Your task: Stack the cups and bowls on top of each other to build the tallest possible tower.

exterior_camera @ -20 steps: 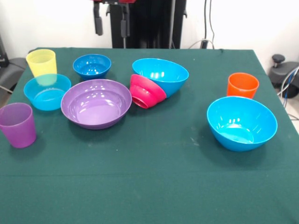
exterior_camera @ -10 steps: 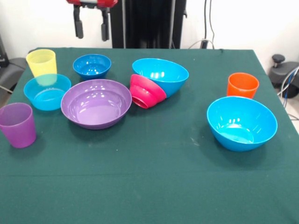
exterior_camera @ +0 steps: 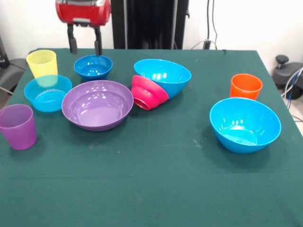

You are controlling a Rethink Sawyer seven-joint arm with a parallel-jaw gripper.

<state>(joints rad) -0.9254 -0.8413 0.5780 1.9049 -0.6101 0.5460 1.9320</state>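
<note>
Bowls (exterior_camera: 97, 104), round glossy plastic, unstacked on green cloth (exterior_camera: 151, 179); tool (exterior_camera: 85, 48) fingers apart.

Green tablecloth (exterior_camera: 156, 189), white wall (exterior_camera: 246, 19), dangling cables (exterior_camera: 210, 23).

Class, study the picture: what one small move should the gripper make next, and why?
Probably lower a little: the gripper hangs open above the table's far side, just beside the small dark blue bowl, holding nothing, and no tower stands yet.
</note>
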